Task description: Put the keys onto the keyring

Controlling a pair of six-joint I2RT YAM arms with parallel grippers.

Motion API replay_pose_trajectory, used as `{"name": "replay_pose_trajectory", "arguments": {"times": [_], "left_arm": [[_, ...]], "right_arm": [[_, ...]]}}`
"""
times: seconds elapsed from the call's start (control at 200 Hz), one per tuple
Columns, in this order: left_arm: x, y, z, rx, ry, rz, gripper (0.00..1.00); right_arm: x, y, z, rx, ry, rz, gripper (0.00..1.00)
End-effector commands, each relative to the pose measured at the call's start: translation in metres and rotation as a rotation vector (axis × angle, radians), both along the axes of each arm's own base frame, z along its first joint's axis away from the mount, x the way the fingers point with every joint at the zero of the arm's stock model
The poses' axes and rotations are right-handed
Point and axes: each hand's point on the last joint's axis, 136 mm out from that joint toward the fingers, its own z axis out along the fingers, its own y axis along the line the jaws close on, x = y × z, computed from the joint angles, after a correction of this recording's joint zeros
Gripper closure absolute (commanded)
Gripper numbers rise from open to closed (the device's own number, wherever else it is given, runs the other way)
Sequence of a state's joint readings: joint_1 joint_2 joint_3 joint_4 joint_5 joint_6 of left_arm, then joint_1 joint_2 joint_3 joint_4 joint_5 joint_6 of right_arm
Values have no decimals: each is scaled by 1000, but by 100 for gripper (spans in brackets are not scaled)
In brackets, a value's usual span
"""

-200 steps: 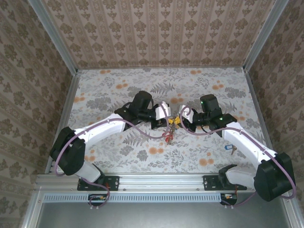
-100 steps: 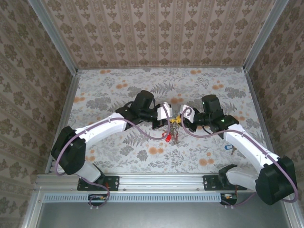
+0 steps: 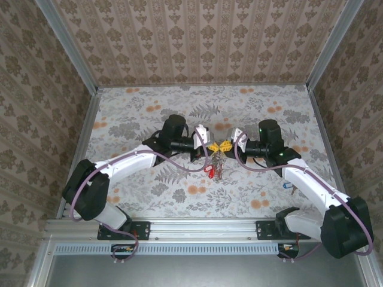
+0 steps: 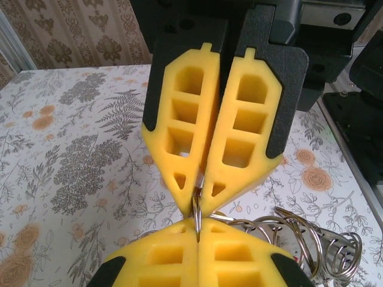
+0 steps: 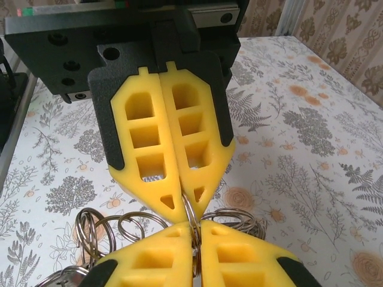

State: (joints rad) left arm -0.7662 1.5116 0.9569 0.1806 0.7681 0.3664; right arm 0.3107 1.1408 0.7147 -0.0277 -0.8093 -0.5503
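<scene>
My left gripper (image 3: 210, 146) and right gripper (image 3: 225, 145) meet tip to tip above the middle of the table, both shut on the keyring's wire. The keyring (image 3: 216, 167) hangs below them, a bunch of silver keys with a red tag (image 3: 209, 170). In the left wrist view my left gripper (image 4: 197, 222) pinches the ring wire (image 4: 197, 210) and the right gripper (image 4: 200, 200) grips it from the opposite side. The right wrist view shows the same pinch from the right gripper (image 5: 195, 226), with small split rings (image 5: 108, 230) beside it. A key with a blue tag (image 3: 288, 185) lies on the table by the right arm.
The table (image 3: 143, 113) has a floral cloth and is boxed in by patterned walls on three sides. A metal rail (image 3: 197, 228) runs along the near edge by the arm bases. Purple cables loop along both arms.
The left jaws have closed onto the ring wire. Both grippers have risen slightly and turned their yellow fingertips up, with the keyring now hanging between them.
</scene>
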Motion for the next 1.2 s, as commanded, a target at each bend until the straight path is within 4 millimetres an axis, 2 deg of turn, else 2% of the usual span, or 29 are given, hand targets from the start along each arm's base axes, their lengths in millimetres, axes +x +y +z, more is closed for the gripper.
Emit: {"name": "replay_pose_trajectory", "arguments": {"times": [0.0,0.04,0.085,0.16,0.215,0.37,0.87,0.945,1.005,1.095,1.195], "left_arm": [[-11,0,38,-107,-58,-46,100],[-9,0,34,-85,-62,-32,100],[-5,1,26,-40,-68,-9,92],[2,3,9,73,-91,37,86],[7,5,-2,151,-109,63,85],[10,3,-14,245,-117,62,84],[8,-5,-14,248,-119,44,87],[7,-6,-13,239,-114,34,91],[6,-6,-13,242,-106,30,100],[7,-6,-11,236,-88,29,100],[5,-6,-2,170,-76,26,100]], "right_arm": [[-4,1,-3,-10,15,34,94],[-5,1,-1,-17,17,42,96],[-6,1,1,-25,21,47,97],[-6,0,4,-43,31,45,99],[-5,0,6,-64,35,38,100],[-6,2,10,-103,-3,37,100],[-14,6,27,-138,-81,55,99],[-15,7,26,-132,-81,59,99],[-16,7,26,-127,-84,60,99],[-16,6,21,-132,-97,55,99],[-13,3,12,-137,-91,34,93]]}}
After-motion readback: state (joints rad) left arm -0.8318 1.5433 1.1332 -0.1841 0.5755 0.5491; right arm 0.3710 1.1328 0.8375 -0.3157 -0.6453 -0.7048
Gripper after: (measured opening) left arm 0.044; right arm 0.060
